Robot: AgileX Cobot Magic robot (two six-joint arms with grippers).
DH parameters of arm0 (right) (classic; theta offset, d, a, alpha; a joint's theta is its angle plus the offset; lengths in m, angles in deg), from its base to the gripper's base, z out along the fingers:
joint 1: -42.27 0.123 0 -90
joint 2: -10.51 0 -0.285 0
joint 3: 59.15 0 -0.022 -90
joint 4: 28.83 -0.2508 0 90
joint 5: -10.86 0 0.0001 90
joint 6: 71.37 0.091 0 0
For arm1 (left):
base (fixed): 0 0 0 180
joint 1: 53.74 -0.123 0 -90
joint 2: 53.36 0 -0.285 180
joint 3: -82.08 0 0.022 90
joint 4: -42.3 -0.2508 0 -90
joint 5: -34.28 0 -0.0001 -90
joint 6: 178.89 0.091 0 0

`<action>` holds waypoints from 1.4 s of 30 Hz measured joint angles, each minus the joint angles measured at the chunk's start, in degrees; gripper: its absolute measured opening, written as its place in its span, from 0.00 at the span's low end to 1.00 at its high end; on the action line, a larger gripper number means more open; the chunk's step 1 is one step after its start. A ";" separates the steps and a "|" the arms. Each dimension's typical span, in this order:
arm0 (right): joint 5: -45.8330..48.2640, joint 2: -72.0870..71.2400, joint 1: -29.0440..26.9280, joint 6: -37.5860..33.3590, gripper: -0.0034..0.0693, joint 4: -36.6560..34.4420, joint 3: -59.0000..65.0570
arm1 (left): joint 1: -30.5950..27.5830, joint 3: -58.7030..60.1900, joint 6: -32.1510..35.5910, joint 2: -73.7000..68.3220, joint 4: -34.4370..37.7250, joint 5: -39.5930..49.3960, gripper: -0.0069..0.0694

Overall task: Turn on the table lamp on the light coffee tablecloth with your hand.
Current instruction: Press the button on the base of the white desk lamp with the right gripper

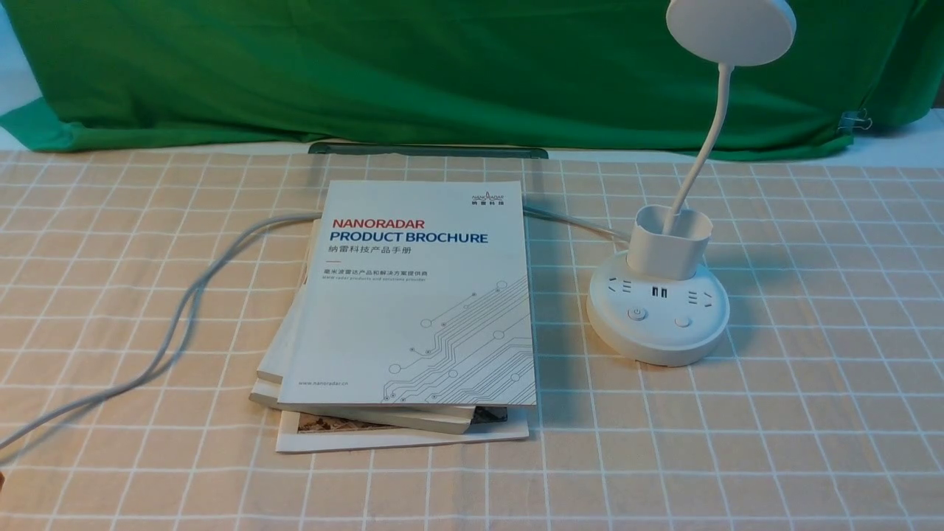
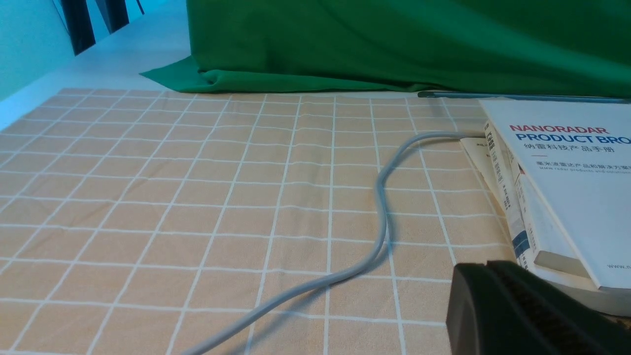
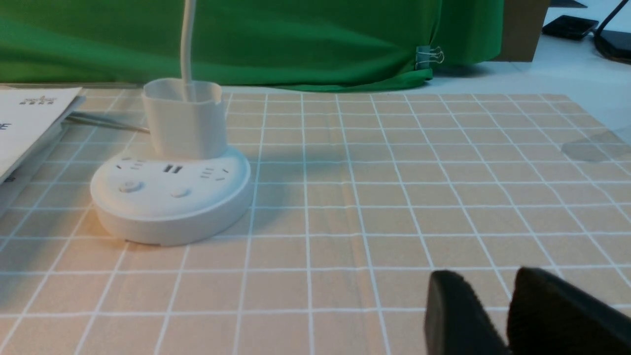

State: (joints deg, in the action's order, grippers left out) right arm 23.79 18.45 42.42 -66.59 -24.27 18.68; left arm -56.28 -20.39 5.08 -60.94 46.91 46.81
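The white table lamp (image 1: 658,313) stands at the right on the light coffee tablecloth (image 1: 811,413), its disc head (image 1: 730,29) raised on a thin neck above the cup holder. Two round buttons (image 1: 637,313) sit on the front of the base. In the right wrist view the lamp (image 3: 170,197) is ahead and to one side of my right gripper (image 3: 488,281), which is open by a narrow gap, holds nothing and is well apart from the base. My left gripper (image 2: 485,266) is shut and empty, over the cloth beside the books. Neither hand shows in the front view.
A stack of brochures (image 1: 413,295) lies in the middle, left of the lamp. A grey cable (image 1: 184,310) runs from behind the stack to the near left edge. The green backdrop cloth (image 1: 442,74) closes the back, with a binder clip (image 1: 854,120) at its right.
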 joint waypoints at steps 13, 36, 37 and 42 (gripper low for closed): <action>0.00 0.00 0.00 0.19 0.37 0.00 0.00 | 0.00 0.00 0.00 0.00 0.00 0.00 0.12; -6.69 0.02 0.92 31.66 0.32 -12.74 -1.14 | 0.00 0.00 0.00 0.00 0.00 0.00 0.12; -6.69 0.48 1.51 26.91 0.28 -12.68 -3.06 | 0.00 0.00 0.00 0.00 0.00 0.00 0.12; 0.84 11.45 2.69 1.60 0.09 -12.35 -20.17 | 0.00 0.00 0.00 0.00 0.00 0.00 0.12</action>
State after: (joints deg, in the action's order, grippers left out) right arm 24.63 29.90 45.11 -64.99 -36.62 -1.49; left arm -56.28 -20.39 5.08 -60.94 46.91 46.81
